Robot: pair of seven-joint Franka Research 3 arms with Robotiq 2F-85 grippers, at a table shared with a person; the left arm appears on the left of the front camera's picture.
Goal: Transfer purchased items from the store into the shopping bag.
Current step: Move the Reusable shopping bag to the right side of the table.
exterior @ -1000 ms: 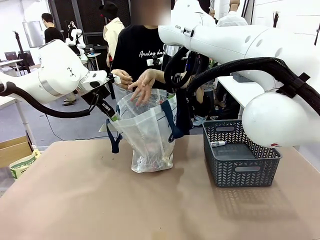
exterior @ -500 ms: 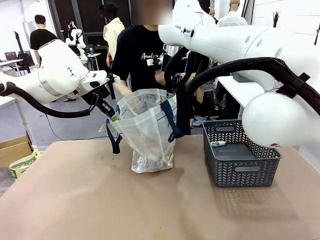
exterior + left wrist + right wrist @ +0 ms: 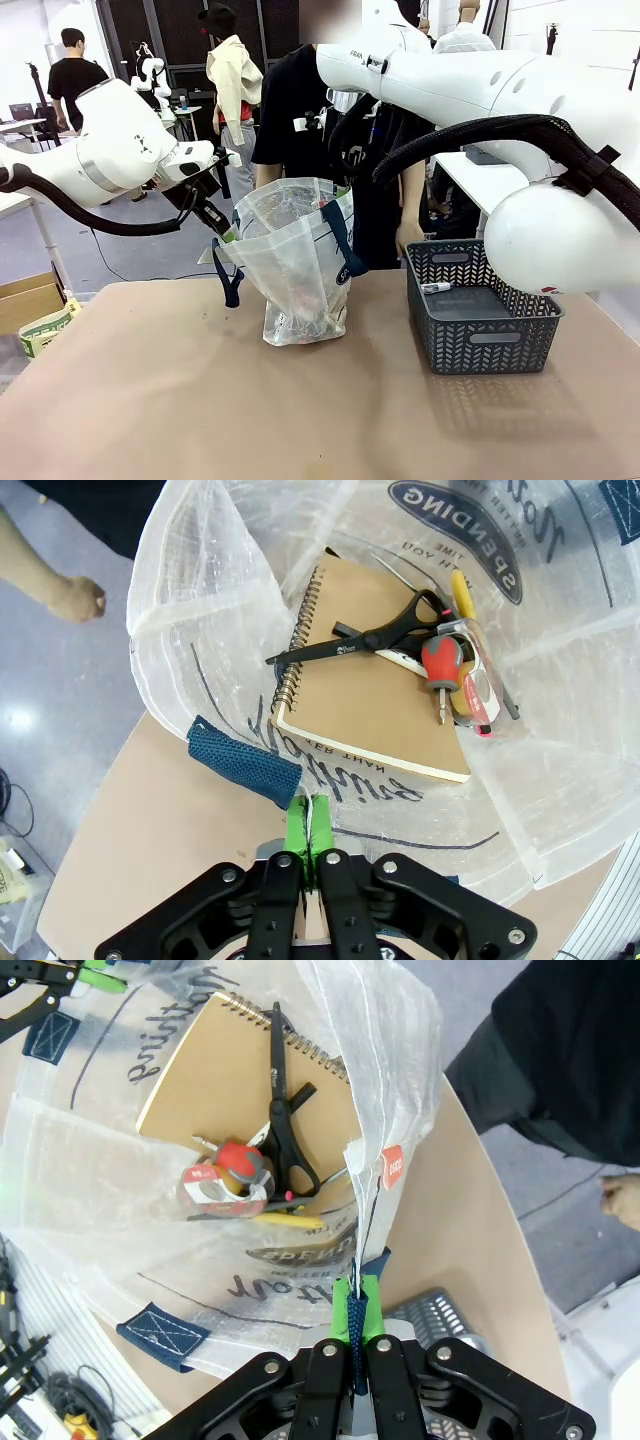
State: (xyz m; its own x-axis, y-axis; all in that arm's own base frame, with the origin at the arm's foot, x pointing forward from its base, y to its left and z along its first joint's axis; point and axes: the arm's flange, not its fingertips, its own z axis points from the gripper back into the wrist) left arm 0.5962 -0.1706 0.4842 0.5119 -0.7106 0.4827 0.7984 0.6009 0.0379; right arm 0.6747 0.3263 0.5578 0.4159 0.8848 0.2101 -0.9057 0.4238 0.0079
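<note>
Nearest on the desk (image 3: 150,400), to the robot's right, stands the store basket (image 3: 480,340). One small white item (image 3: 435,287) lies on its floor by the left wall, its long axis running roughly left to right. Just left of the basket stands the shopping bag (image 3: 295,270), mouth up, with a spiral notebook (image 3: 370,690), black scissors (image 3: 370,640) and a red-handled screwdriver (image 3: 438,665) inside. The left gripper (image 3: 307,805) has its fingers (image 3: 296,830) clenched on the bag's left rim beside a navy strap (image 3: 240,765). The right gripper (image 3: 357,1285) has its fingers (image 3: 343,1310) clenched on the opposite rim at the other strap, and the two together hold the mouth spread. Beyond, the person's hand (image 3: 408,238) hangs just behind the basket's far-left corner. With both grippers occupied, that hand looks nearer to the white item, which would need to go leftward and down between them.
</note>
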